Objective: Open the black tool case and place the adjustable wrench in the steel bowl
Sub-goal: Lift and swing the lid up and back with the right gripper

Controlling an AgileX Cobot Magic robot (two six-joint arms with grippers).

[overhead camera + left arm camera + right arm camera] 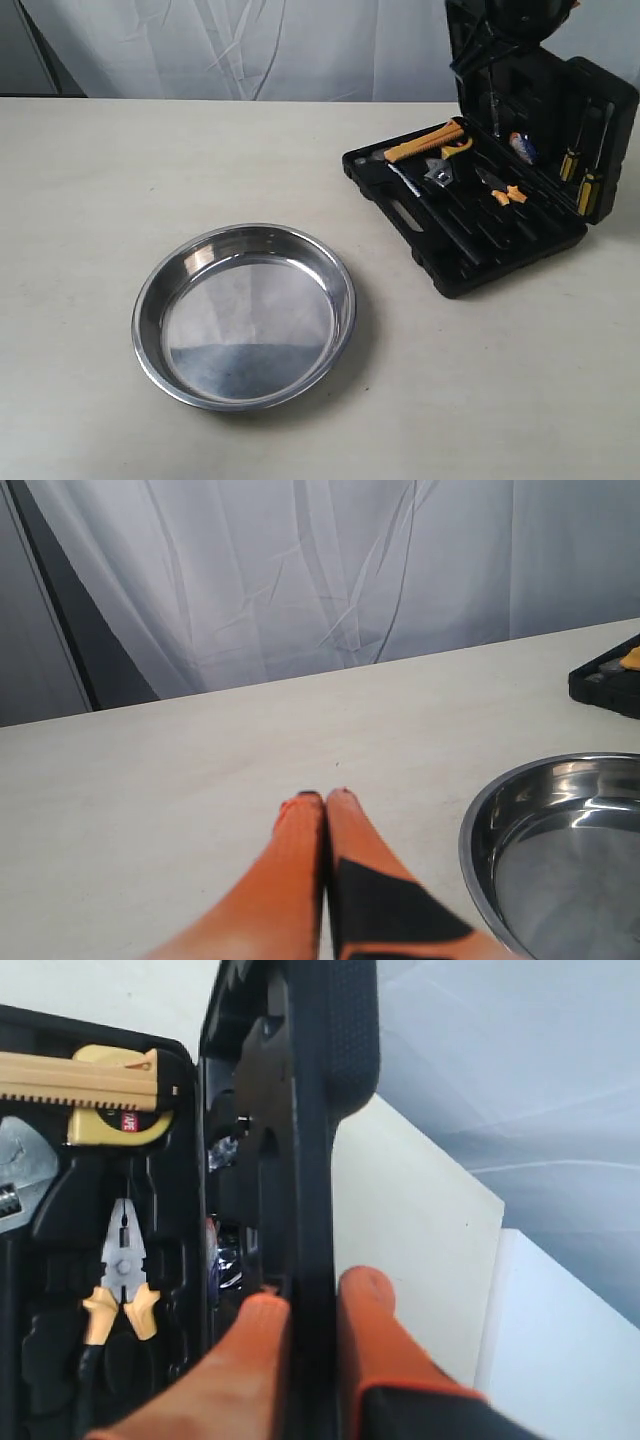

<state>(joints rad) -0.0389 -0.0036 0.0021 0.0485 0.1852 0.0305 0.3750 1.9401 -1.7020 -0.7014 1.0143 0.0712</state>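
The black tool case [470, 268] lies open at the right of the table, its lid [545, 95] standing nearly upright. My right gripper [310, 1295] is shut on the lid's edge [312, 1160], one orange finger on each side. The adjustable wrench [438, 172] rests in its slot in the base, silver head showing [14, 1188]. The steel bowl [244, 315] sits empty at centre-left. My left gripper [325, 800] is shut with nothing in it, high over the table beside the bowl [560, 850]; it is outside the exterior view.
In the case base lie a long orange-handled tool [425, 142] and orange-handled pliers [503, 190]; yellow-handled screwdrivers [580, 170] sit in the lid. A white curtain [250, 45] hangs behind the table's far edge. A corner of the case [610, 675] shows beyond the bowl.
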